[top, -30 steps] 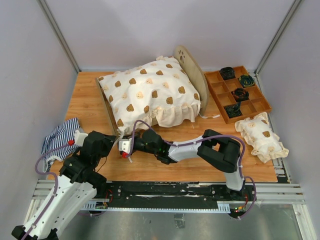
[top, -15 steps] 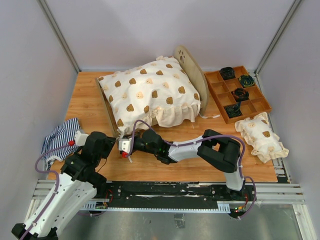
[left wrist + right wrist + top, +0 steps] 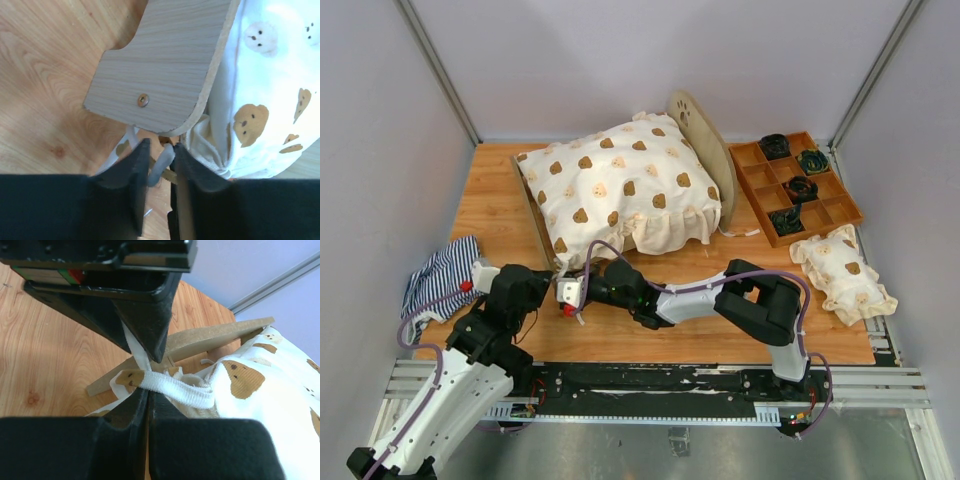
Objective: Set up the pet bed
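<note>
Tying the cushion (image 3: 620, 185) down at the pet bed's near-left corner.
Right gripper (image 3: 149, 394) jaws pressed together, pinching the white tie (image 3: 175, 388). Left gripper (image 3: 161, 150) jaws stand narrow about a tie strand; a firm hold cannot be confirmed. Pet bed (image 3: 705, 140) stands mid-table under the cushion. Judged next: secure the tie round the footboard (image 3: 160, 60), with tension.

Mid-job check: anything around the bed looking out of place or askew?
Yes. The small bear-print pillow lies off the pet bed, beside the compartment tray. The striped cloth sits crumpled at the left edge of the table. The right tool grips a tie strap; the left tool is closing about a strand.
</note>
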Available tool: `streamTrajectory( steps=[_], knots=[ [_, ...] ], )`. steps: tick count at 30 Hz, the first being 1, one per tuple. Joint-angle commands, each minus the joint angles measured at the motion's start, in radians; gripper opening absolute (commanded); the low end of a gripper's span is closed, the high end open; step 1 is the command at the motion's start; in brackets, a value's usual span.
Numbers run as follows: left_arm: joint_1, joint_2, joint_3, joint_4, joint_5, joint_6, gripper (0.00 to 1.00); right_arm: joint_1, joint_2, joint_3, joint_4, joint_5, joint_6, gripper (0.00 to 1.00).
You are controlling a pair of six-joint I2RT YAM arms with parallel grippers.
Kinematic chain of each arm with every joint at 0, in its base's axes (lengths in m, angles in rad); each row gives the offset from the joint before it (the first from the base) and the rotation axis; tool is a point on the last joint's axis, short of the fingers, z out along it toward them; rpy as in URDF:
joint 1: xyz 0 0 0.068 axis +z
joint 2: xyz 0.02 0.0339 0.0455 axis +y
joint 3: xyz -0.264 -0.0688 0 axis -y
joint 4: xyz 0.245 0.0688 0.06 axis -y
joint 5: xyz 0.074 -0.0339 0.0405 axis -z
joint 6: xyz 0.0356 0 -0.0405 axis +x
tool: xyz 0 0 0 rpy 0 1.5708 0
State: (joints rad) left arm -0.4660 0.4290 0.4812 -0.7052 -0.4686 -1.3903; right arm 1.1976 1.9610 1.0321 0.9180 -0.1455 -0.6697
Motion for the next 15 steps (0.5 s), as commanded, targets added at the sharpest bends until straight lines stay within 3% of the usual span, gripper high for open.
streamTrajectory(
  steps=[1,4,6,7,9,10,15],
  knots=[
    [0.001,-0.009,0.005,0.051,-0.049,0.005,0.2,0.02,0.012,-0.008,0.057,0.003,0.014,0.0],
    [0.001,-0.023,0.007,0.049,-0.053,0.008,0.01,0.024,0.013,-0.016,0.064,0.013,0.025,0.0],
    [0.001,-0.039,0.004,0.061,-0.058,0.018,0.0,0.029,0.011,-0.015,0.064,0.032,0.052,0.05],
    [0.001,-0.047,0.002,0.07,-0.061,0.027,0.0,0.03,0.007,-0.016,0.064,0.054,0.079,0.12],
    [0.001,-0.063,0.002,0.085,-0.066,0.041,0.0,0.033,-0.001,-0.021,0.06,0.092,0.208,0.4],
    [0.001,-0.07,0.002,0.091,-0.064,0.046,0.0,0.033,-0.008,-0.026,0.049,0.095,0.266,0.45],
    [0.001,-0.098,0.014,0.089,-0.039,0.051,0.0,0.057,-0.016,-0.131,0.13,0.156,0.497,0.44]
  ],
)
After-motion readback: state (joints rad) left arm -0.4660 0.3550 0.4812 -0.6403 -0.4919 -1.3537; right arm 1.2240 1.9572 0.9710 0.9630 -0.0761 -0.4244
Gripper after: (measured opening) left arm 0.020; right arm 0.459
